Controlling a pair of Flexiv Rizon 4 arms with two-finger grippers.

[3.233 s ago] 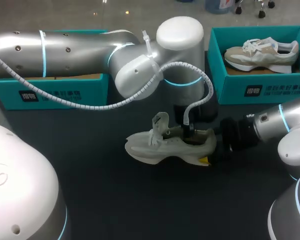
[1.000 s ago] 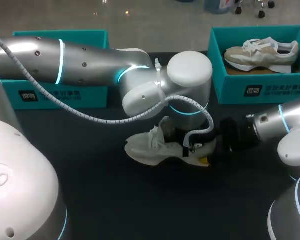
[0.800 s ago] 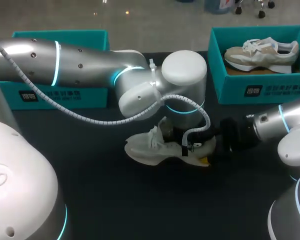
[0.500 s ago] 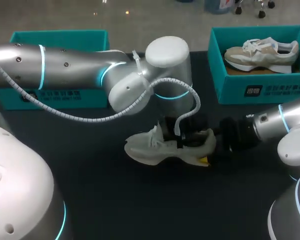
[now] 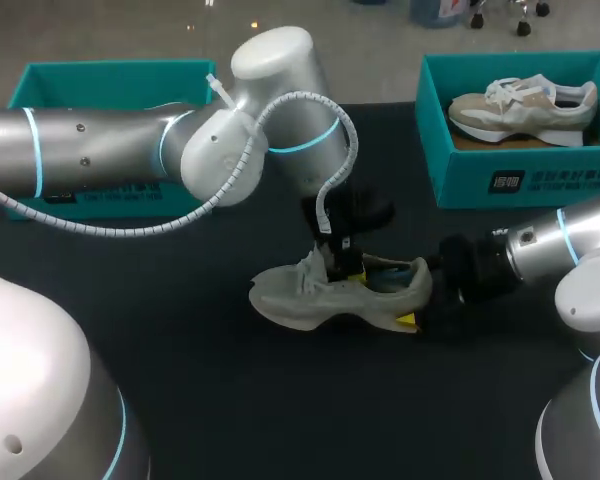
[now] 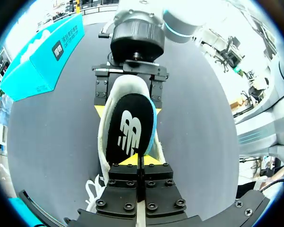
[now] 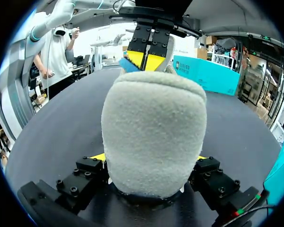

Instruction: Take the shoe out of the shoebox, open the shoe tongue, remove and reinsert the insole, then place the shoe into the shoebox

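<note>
The left gripper is closed. Its two yellow tips are pressed together on the near edge of the insole, so it grips the insole. From these tips the insole runs straight ahead, black face up with a blue underside. Its rounded end lies at the far side, just before the right gripper.

This is the relation that matters. The long axis of the insole and that of the shoe make one line between the two grippers. The left gripper is above the middle of the shoe and the right gripper is at its back end. The right gripper is closed on the shoe, with one yellow tip touching each side of the grey heel. The toe points away from it, toward my left side.

In my judgement the left arm must do the coming move along this line, while the right arm only braces the shoe. How much of the insole sits inside the shoe I cannot tell.

About writing: the insole carries a white logo near its rounded end, and I do not read it out.

Behind the left arm stands a teal shoebox. Beyond the right gripper stands a second shoebox with black print on its side, holding another sneaker. The shoe and both boxes rest on the dark table.
</note>
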